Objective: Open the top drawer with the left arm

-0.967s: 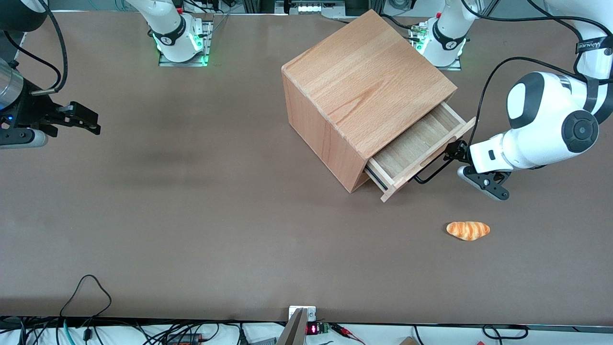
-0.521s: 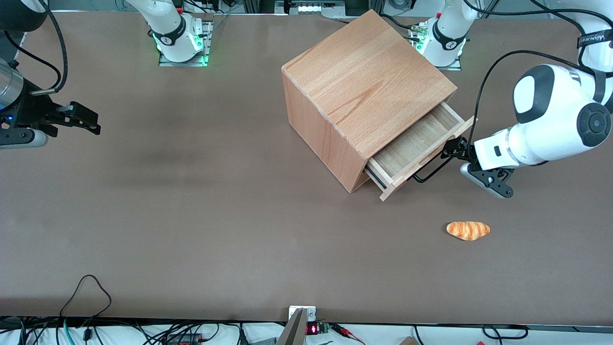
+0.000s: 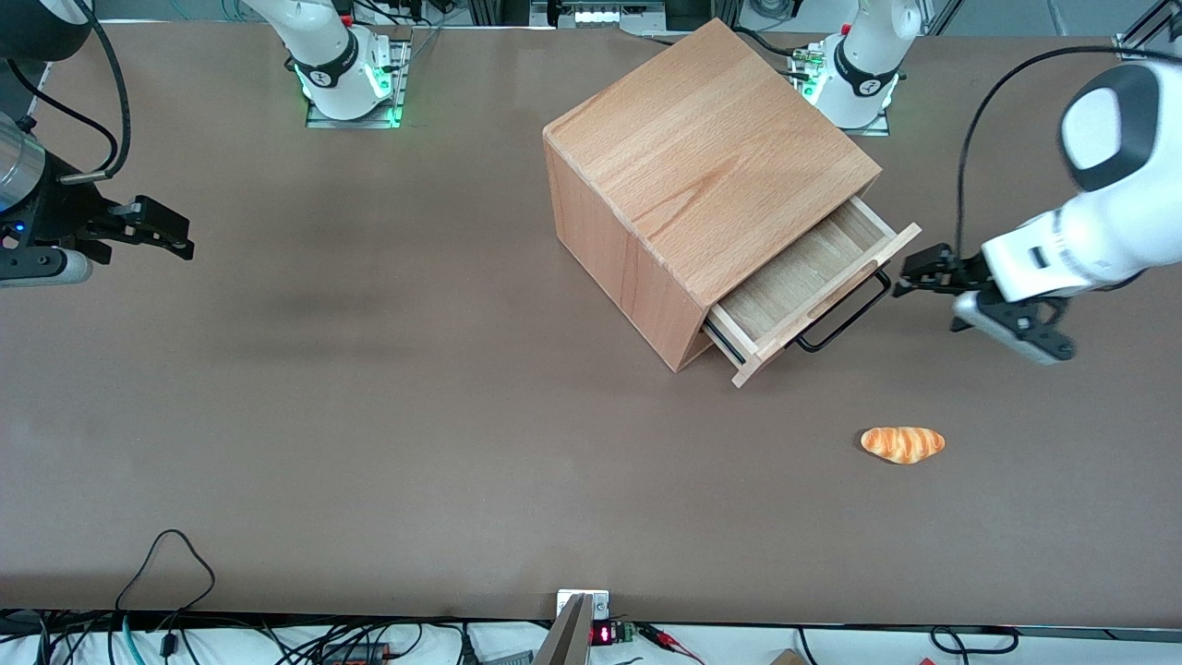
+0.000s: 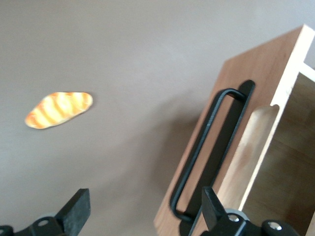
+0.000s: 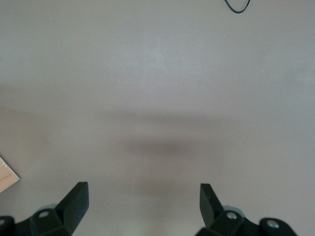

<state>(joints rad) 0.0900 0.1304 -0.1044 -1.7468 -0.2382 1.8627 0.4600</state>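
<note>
The top drawer of the wooden cube cabinet stands pulled partway out, its pale inside showing. Its black bar handle hangs free on the thin front panel. My left arm's gripper hovers just off the handle's end that is farther from the front camera, toward the working arm's end of the table. It is open and holds nothing. In the left wrist view the gripper has the handle close beside one finger, with bare table between the fingers.
A small orange bread roll lies on the brown table, nearer the front camera than the drawer; it also shows in the left wrist view as the roll. Cables run along the table's front edge.
The gripper let go of the handle and drew back from the drawer toward the working arm's end of the table. The drawer stays pulled out.
</note>
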